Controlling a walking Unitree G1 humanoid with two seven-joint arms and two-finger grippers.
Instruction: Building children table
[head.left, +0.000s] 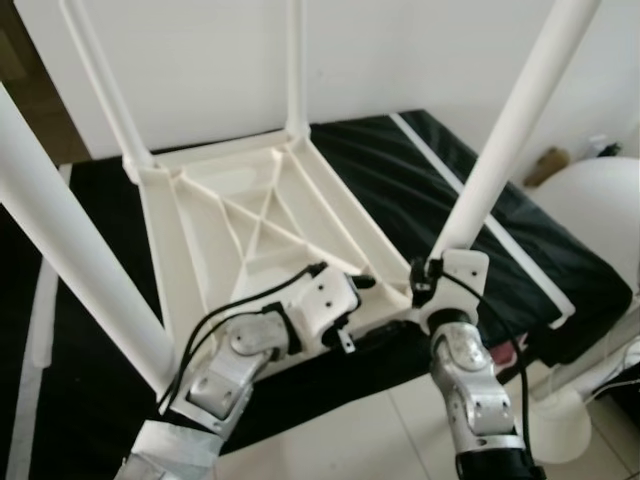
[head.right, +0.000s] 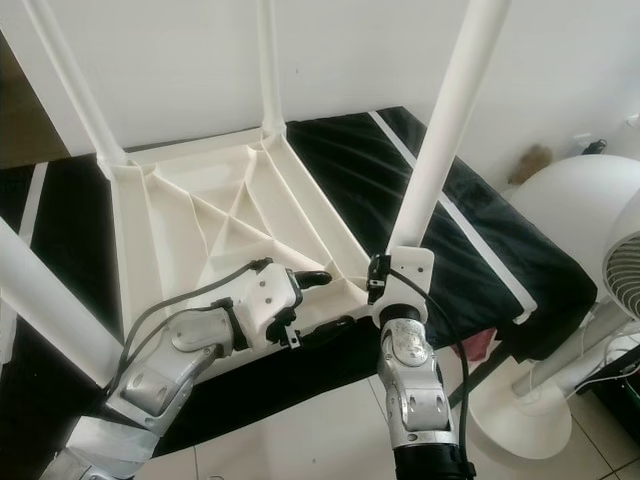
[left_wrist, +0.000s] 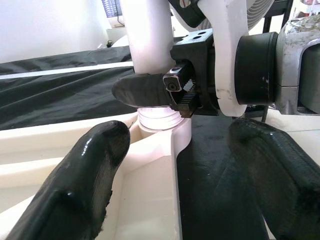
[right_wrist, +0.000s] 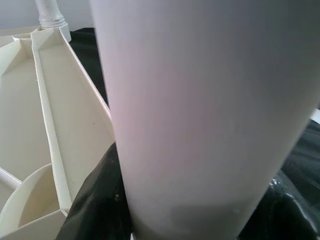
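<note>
A white plastic children's table (head.left: 250, 220) lies upside down on a black cloth (head.left: 400, 170), its legs pointing up. My right gripper (head.left: 432, 275) is shut on the near-right leg (head.left: 510, 130), just above its socket at the table's corner. In the right wrist view the leg (right_wrist: 200, 110) stands between the black fingers (right_wrist: 97, 200). The left wrist view shows the leg's threaded end (left_wrist: 157, 117) sitting in the socket. My left gripper (head.right: 318, 300) is open beside that corner, with the table's rim (left_wrist: 175, 165) between its fingers (left_wrist: 85, 175).
The near-left leg (head.left: 70, 260) rises close to my left arm, and two more legs (head.left: 295, 60) stand at the far corners. A white fan (head.right: 620, 280) on a stand (head.right: 520, 410) is at the right. Tiled floor (head.left: 340, 440) lies below, a white wall behind.
</note>
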